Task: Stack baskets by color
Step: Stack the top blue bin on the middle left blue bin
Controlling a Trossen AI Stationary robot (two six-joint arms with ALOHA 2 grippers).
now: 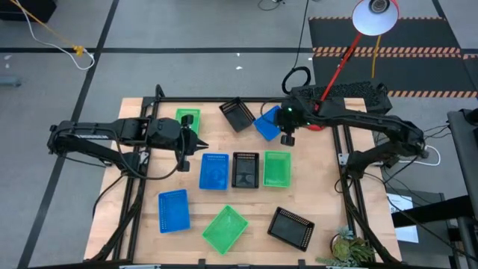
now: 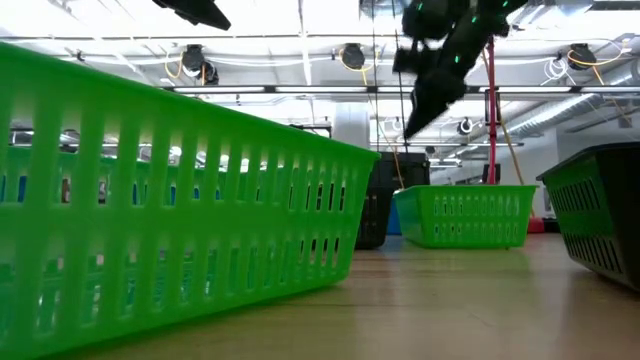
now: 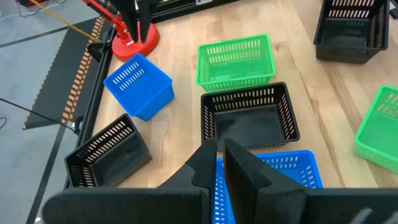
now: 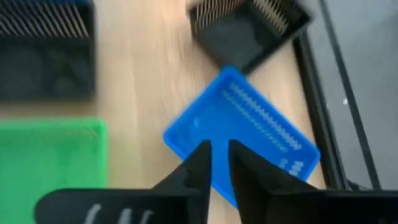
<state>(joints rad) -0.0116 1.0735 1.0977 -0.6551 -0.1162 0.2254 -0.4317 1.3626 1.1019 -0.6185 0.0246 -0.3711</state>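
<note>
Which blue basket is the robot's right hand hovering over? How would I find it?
Look at the far edge of the wooden table, near the red lamp base. The blue basket lies there beneath the right gripper; unlike the other blue ones, it sits crooked beside a black basket.

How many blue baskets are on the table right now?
3: one in the middle row's left slot, one near the front left, and one tilted at the back beside the right gripper. None looks hidden.

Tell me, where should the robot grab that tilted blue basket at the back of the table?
Probably by one long rim of the blue basket, coming straight down. Its thin mesh wall suits a pinch, and the right end effector hangs just beside it.
</note>
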